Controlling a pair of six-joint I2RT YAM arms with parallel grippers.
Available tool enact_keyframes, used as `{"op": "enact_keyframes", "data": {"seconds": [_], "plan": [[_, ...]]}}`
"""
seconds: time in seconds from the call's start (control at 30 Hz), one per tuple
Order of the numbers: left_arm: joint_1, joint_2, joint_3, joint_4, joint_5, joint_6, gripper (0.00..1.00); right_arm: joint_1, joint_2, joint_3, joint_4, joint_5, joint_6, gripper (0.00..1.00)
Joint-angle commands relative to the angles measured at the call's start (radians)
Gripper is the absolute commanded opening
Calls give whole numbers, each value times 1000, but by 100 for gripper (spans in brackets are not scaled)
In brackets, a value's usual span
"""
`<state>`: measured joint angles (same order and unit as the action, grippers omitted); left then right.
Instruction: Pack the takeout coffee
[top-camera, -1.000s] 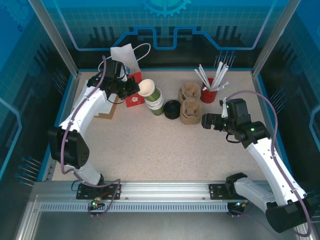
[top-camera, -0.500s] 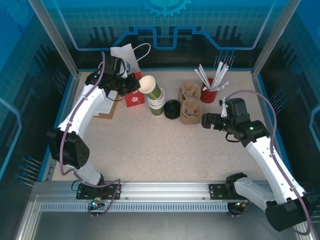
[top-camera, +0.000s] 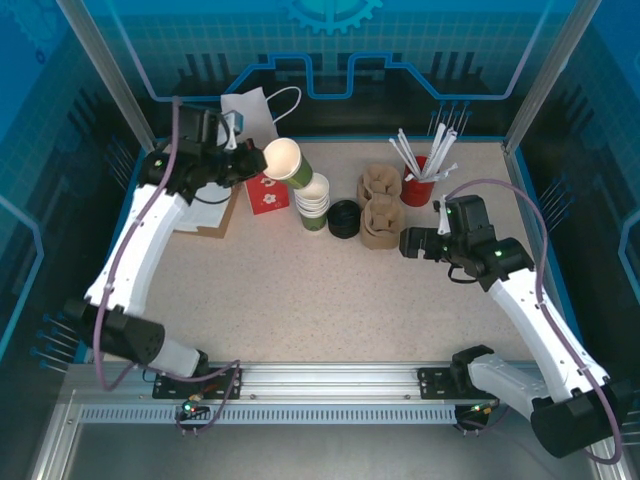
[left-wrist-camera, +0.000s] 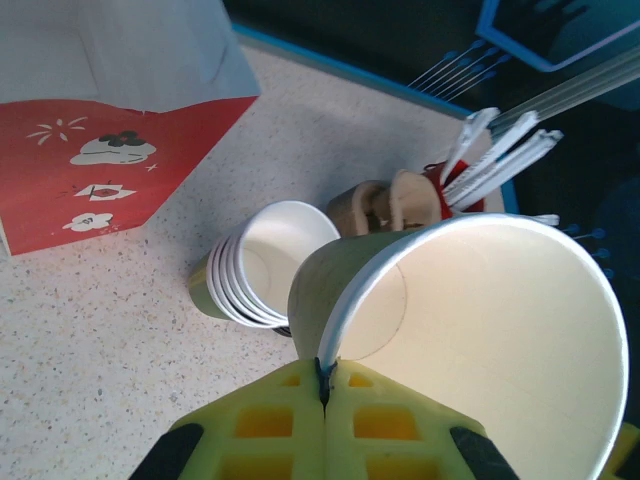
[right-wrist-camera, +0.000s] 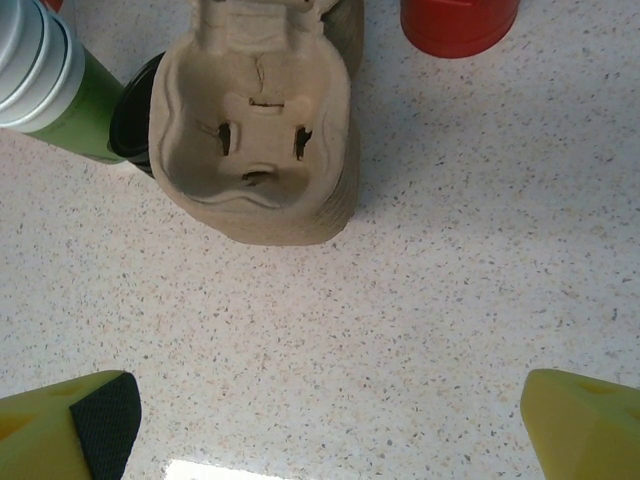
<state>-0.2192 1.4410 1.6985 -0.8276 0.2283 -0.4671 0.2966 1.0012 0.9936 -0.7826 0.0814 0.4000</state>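
- Paper cup (top-camera: 285, 161) (left-wrist-camera: 480, 330), olive-green outside, white inside, lidless: we are seeing it held off the tabletop (top-camera: 300, 300) in the upper left-centre of the overhead view. It is tilting, with its open mouth turned up towards the camera.
- Left gripper (top-camera: 258, 164) (left-wrist-camera: 325, 385): we are recording it as clenched on the paper cup. Its yellow fingers (left-wrist-camera: 270, 430) are pinching the cup's rim at the bottom edge of the left wrist view.
- Black lid (top-camera: 344, 218) (right-wrist-camera: 130, 118): it is lying flat on the tabletop at upper centre, between the stack of cups (top-camera: 314, 205) (left-wrist-camera: 250, 265) (right-wrist-camera: 45, 75) and the pulp cup carriers (top-camera: 380, 207) (right-wrist-camera: 255, 150). It is well apart from the held cup.
- Stack of cups: it is standing just below and right of the held cup in the overhead view.
- Right gripper (top-camera: 406, 243) (right-wrist-camera: 325, 430): we are noting it as released, jaws spread wide and grasping nothing. It is hovering just right of the pulp cup carriers at centre right.
- Red cup of straws (top-camera: 418, 187) (right-wrist-camera: 458, 22) (left-wrist-camera: 460, 185): it is standing behind the carriers, white straws fanning upward.
- Paper bag (top-camera: 267, 197) (left-wrist-camera: 100, 170), white above and red with a flower print below: it is sitting left of the stack, near the upper left corner.
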Motion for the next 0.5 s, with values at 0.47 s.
{"op": "enact_keyframes", "data": {"seconds": [0.47], "plan": [[-305,-361,-545,-106,-203,-151,0,164,220,-141,239,48,122,84]]}}
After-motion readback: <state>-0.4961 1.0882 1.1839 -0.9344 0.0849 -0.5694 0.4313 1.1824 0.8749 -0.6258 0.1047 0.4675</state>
